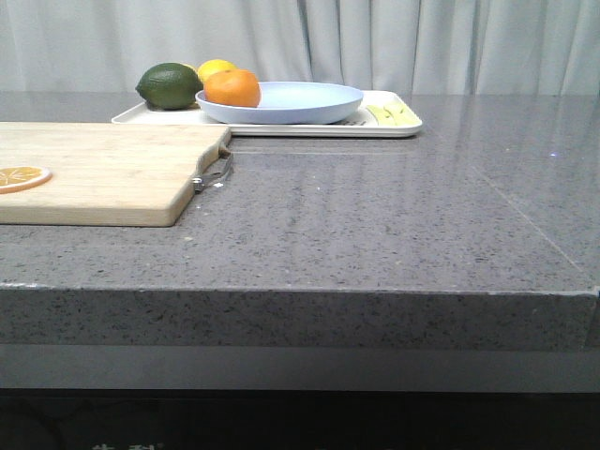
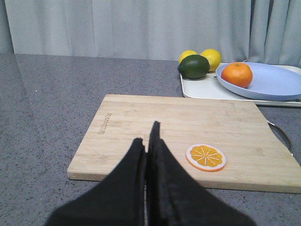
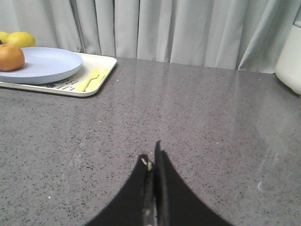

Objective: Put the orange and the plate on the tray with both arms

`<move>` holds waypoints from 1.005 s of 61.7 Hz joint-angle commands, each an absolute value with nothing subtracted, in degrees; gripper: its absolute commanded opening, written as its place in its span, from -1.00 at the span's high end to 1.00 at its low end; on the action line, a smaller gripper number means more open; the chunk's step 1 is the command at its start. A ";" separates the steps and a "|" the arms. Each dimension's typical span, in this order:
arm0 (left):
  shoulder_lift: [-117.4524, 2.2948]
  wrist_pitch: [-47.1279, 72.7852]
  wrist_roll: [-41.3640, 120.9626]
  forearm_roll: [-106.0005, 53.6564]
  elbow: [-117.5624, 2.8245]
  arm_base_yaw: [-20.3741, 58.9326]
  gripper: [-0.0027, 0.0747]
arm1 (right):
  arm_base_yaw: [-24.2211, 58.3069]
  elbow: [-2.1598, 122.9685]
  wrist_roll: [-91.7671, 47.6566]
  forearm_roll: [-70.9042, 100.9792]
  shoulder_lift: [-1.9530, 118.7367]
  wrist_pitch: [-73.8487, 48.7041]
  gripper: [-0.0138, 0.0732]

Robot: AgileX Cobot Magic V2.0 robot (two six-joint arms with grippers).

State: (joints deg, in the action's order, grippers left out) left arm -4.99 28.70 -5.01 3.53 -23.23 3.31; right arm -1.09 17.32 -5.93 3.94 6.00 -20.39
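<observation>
Front view shows one orange (image 1: 232, 88) resting on one plate (image 1: 300, 101), which sits on the single tray (image 1: 394, 128) at the far side of the surface (image 1: 394, 216), so the task looks finished. That would explain both pincers hanging back empty: the left pincer (image 2: 149, 141) over the board (image 2: 141, 122), the right pincer (image 3: 153, 162) over bare surface, fingers pressed together. One avocado (image 2: 194, 66), two lemons (image 2: 210, 57), one slice (image 2: 205, 157).

Even, soft, diffuse lighting is observed throughout; faint sheen is noted on the grey countertop (image 1: 394, 216); shadows are weak; focus is adequate.
</observation>
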 commanded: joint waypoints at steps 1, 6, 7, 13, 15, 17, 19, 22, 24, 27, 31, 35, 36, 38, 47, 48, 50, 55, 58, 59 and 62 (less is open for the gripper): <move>-5.81 24.04 -4.97 3.27 -24.65 3.34 0.98 | -1.49 18.82 -6.49 4.30 6.54 -15.47 0.84; -5.81 24.04 -4.97 3.27 -24.65 3.34 0.98 | -1.49 18.82 -6.49 4.30 6.54 -15.54 0.84; -5.81 24.04 -4.97 3.27 -24.65 3.34 0.98 | -1.49 18.82 -6.49 4.30 6.54 -15.54 0.84; -5.81 24.04 -4.97 3.27 -24.65 3.34 0.98 | -1.49 18.82 -6.49 4.30 6.54 -15.54 0.84; -5.81 24.04 -4.97 3.27 -24.65 3.34 0.98 | -1.49 18.82 -6.49 4.30 6.54 -15.54 0.84; -5.81 24.04 -4.97 3.27 -24.65 3.34 0.98 | -1.49 18.82 -6.49 4.30 6.54 -15.54 0.84; -5.81 24.04 -4.97 3.27 -24.65 3.34 0.98 | -1.49 18.82 -6.49 4.30 6.54 -15.54 0.84; -5.81 24.04 -4.97 3.27 -24.65 3.34 0.98 | -1.49 18.82 -6.49 4.30 6.54 -15.54 0.84; -5.81 24.04 -4.97 3.27 -24.65 3.34 0.98 | -1.49 18.82 -6.49 4.30 6.54 -15.54 0.84; -5.81 24.04 -4.97 3.27 -24.65 3.34 0.98 | -1.49 18.82 -6.49 4.30 6.54 -15.54 0.84; -5.81 24.04 -4.97 3.27 -24.65 3.34 0.98 | -1.49 18.82 -6.49 4.30 6.54 -15.54 0.84; -5.81 24.04 -4.97 3.27 -24.65 3.34 0.98 | -1.49 18.82 -6.49 4.30 6.54 -15.54 0.84; -5.81 24.04 -4.97 3.27 -24.65 3.34 0.98 | -1.49 18.82 -6.49 4.30 6.54 -15.54 0.84; -5.81 24.04 -4.97 3.27 -24.65 3.34 0.98 | -1.49 18.82 -6.49 4.30 6.54 -15.54 0.84; -5.81 24.04 -4.97 3.27 -24.65 3.34 0.98 | -1.49 18.82 -6.49 4.30 6.54 -15.54 0.84; -5.81 24.04 -4.97 3.27 -24.65 3.34 0.98 | -1.49 18.82 -6.49 4.30 6.54 -15.54 0.84; -5.81 24.04 -4.97 3.27 -24.65 3.34 0.98 | -1.49 18.82 -6.49 4.30 6.54 -15.54 0.84; -4.83 22.85 -4.97 2.35 -23.42 3.34 0.98 | -1.49 18.82 -6.49 4.30 6.54 -15.54 0.84; -3.68 22.05 -4.97 1.72 -22.16 3.05 0.98 | -1.49 18.82 -6.49 4.30 6.54 -15.54 0.84; -3.05 21.77 -4.97 1.39 -21.52 2.98 0.98 | -1.49 18.82 -6.49 4.30 6.54 -15.54 0.84; -1.54 21.66 -4.97 0.50 -19.97 2.65 0.98 | -1.49 18.82 -6.49 4.30 6.54 -15.54 0.84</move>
State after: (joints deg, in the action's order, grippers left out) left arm -2.66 27.08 -5.01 2.05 -20.27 3.18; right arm -1.09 17.32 -5.93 4.04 6.00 -20.39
